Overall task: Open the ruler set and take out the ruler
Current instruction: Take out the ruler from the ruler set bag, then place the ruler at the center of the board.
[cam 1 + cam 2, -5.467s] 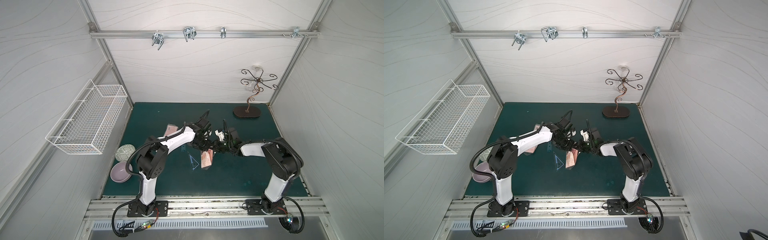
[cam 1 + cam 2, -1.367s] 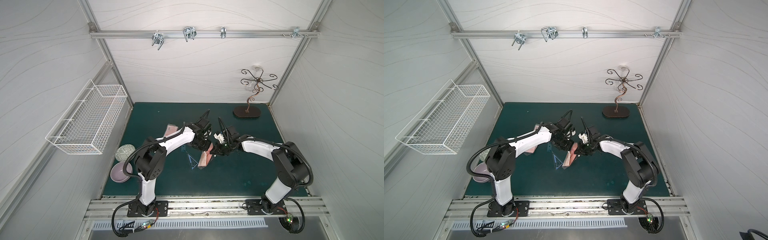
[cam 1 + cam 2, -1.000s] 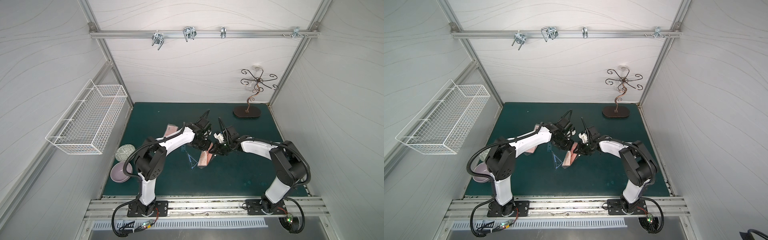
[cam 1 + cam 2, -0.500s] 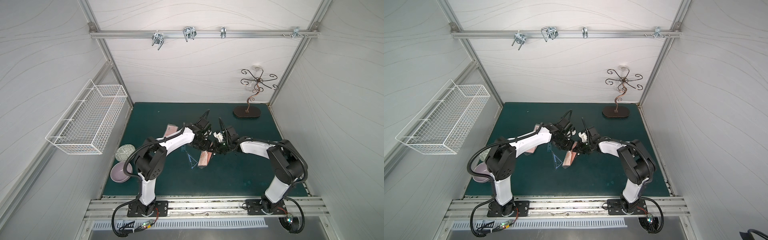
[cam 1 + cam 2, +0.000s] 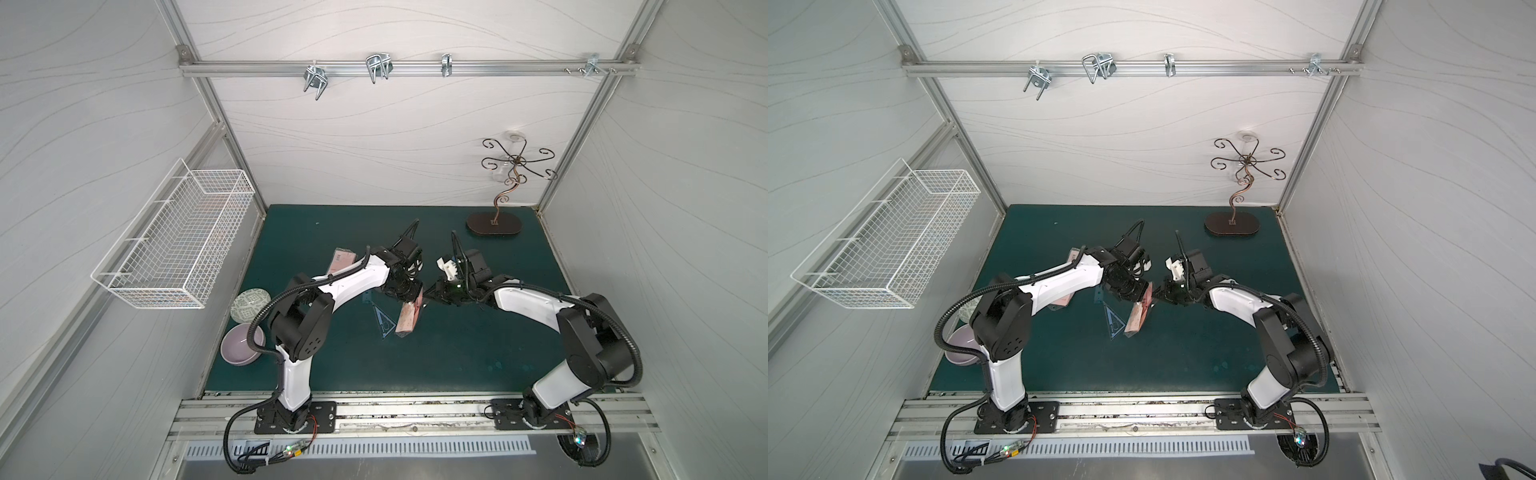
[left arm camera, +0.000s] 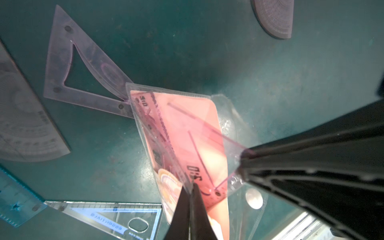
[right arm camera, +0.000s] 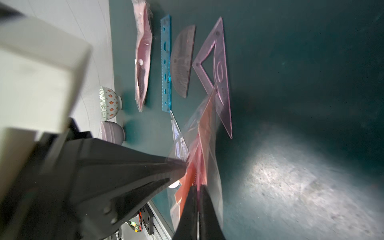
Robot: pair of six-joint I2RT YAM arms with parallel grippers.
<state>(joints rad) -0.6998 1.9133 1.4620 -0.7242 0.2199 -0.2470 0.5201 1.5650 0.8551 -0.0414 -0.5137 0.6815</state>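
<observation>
A clear plastic ruler-set pouch [image 5: 408, 320] with a pink card insert is held tilted above the dark green tabletop [image 5: 478, 345]. Its lower end is seen just beside a clear set square with a blue label [image 5: 384, 326]. The left claw [image 6: 191, 186] is clamped tight on one lip of the pouch's upper end, and the right claw [image 7: 197, 189] is pinched closed on the opposite side. A pink-tinted ruler with a printed scale [image 6: 161, 128] is seen inside the pouch.

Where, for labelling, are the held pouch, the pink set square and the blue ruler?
held pouch [image 6: 193, 126], left wrist view, pink card insert.
pink set square [image 6: 58, 62], left wrist view, side band.
blue ruler [image 7: 166, 62], right wrist view, middle.
</observation>
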